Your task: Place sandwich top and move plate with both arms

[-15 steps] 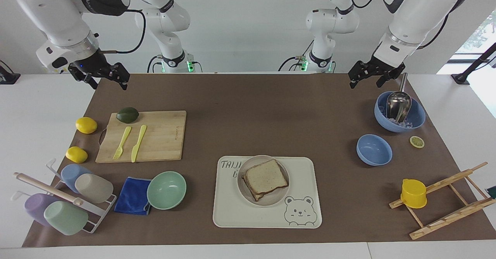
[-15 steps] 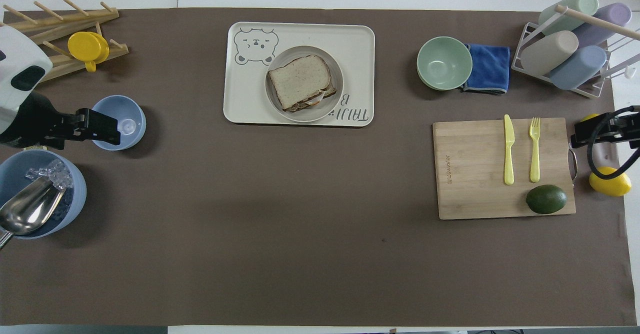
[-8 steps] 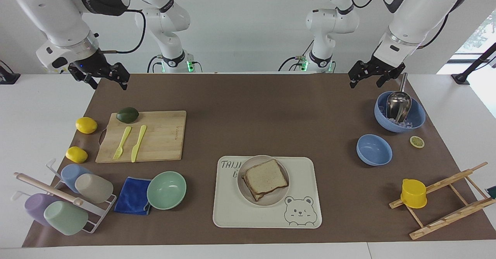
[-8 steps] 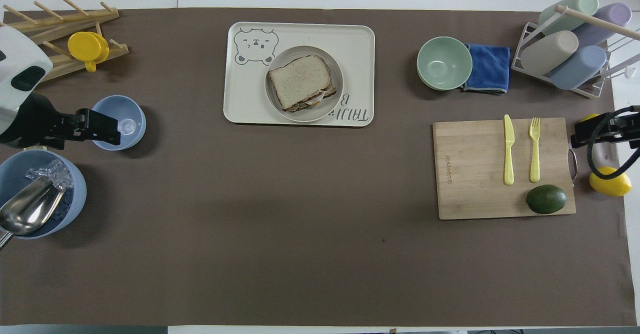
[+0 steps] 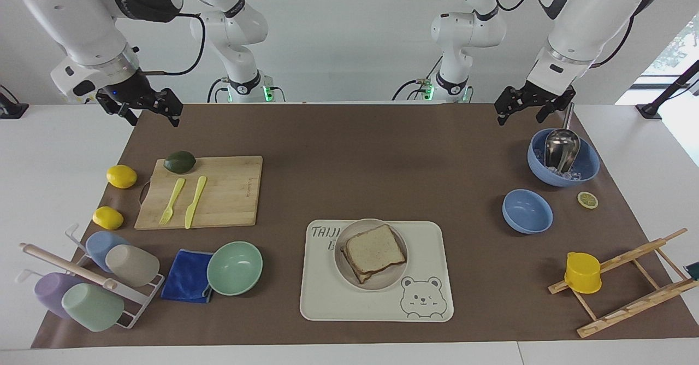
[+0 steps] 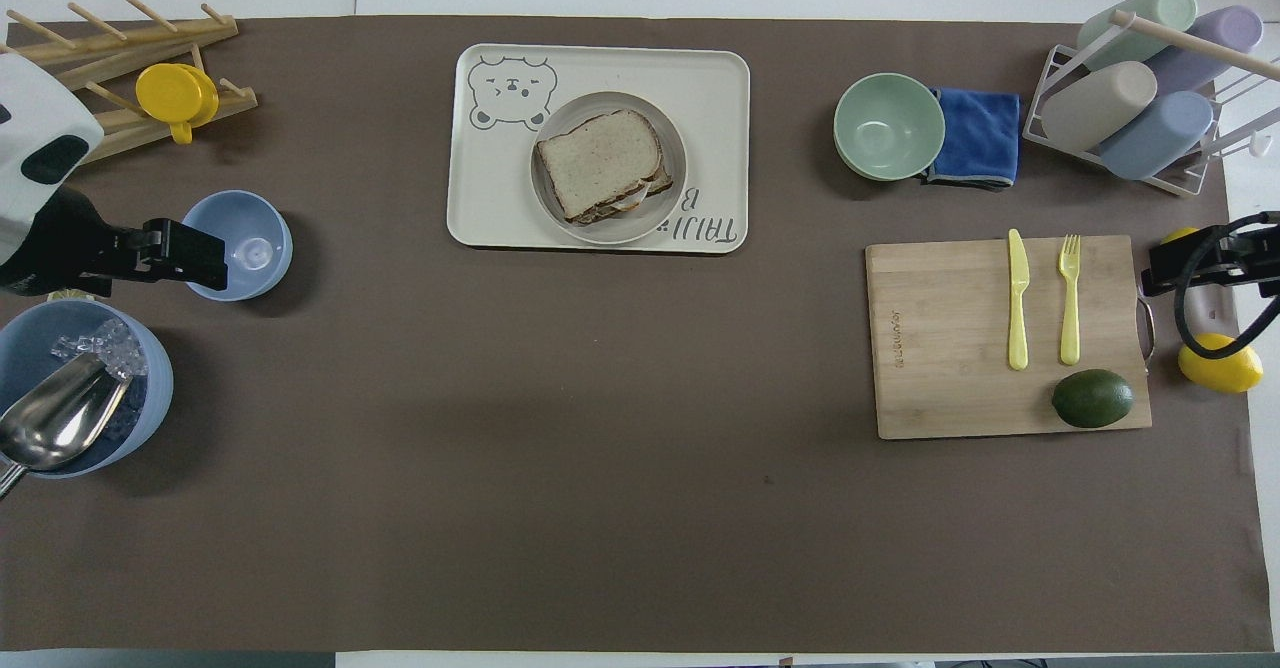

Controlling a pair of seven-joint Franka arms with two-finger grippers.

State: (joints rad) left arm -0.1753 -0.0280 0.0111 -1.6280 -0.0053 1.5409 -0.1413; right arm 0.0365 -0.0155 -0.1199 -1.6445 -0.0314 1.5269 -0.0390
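The filling under the sandwich top (image 5: 374, 250) is mostly hidden. One plate (image 5: 345, 269) carries it, on one bear-print tray (image 5: 327, 302). Two arms hang well apart from the tray: right gripper (image 5: 143, 109) and left gripper (image 5: 525, 105), both spread wide, empty.

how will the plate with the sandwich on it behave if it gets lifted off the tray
The plate is shallow and smooth, so it probably slips if pinched at only one rim. The sandwich on it is stacked loose, its top slice sitting slightly askew, so a tilt would likely slide it. The plate looks stiff and fairly light, resting flat on the tray.
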